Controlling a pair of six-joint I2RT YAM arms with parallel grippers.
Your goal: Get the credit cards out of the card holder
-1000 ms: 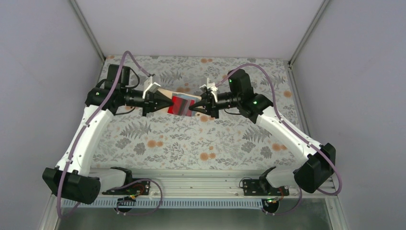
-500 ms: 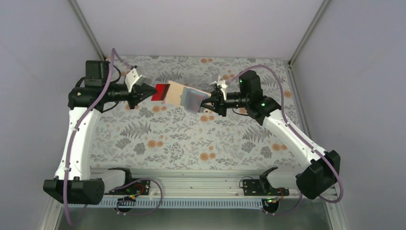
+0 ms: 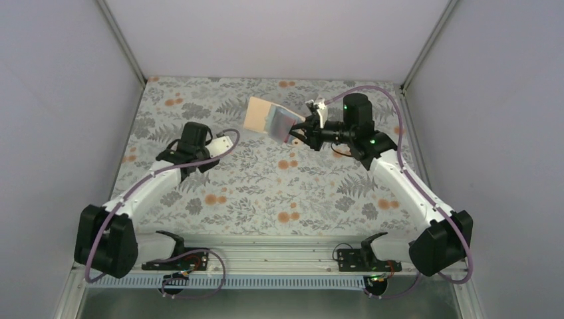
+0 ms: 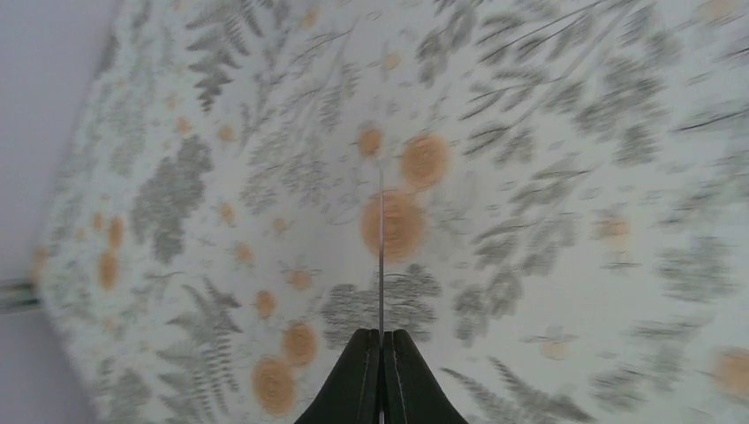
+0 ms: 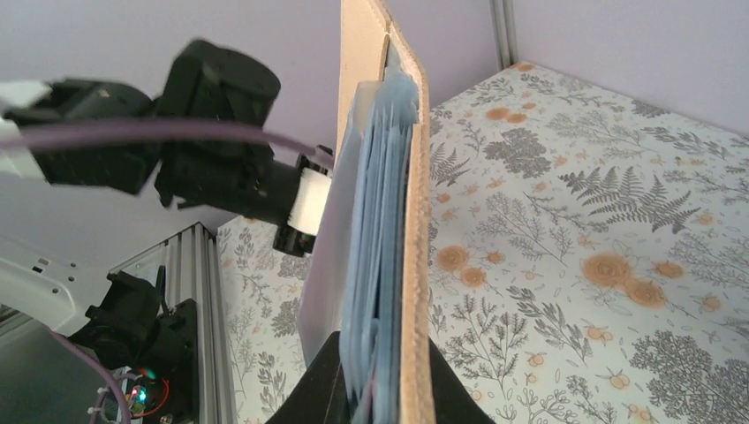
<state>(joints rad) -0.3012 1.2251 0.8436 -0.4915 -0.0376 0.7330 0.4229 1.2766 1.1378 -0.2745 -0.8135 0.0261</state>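
Observation:
My right gripper [image 3: 300,130] is shut on one end of the card holder [image 3: 266,116] and holds it up in the air over the far middle of the table. The holder hangs open, with a tan panel and a blue-grey inside. In the right wrist view the holder [image 5: 410,203] stands edge-on in that gripper [image 5: 384,393]; no card shows in its pockets. My left gripper [image 4: 381,336] is shut on a thin card [image 4: 381,247], seen edge-on, low over the cloth. In the top view the left gripper [image 3: 186,163] is at the left middle, and the card is hidden there.
A floral cloth [image 3: 266,193] covers the table. Grey walls stand on the left, right and far sides. A metal rail [image 3: 266,266] with the arm bases runs along the near edge. The left arm [image 5: 221,115] shows behind the holder in the right wrist view.
The left gripper pulled a red card out of the holder, swung away to the left and came down near the cloth. The right gripper moved the holder further back and right.

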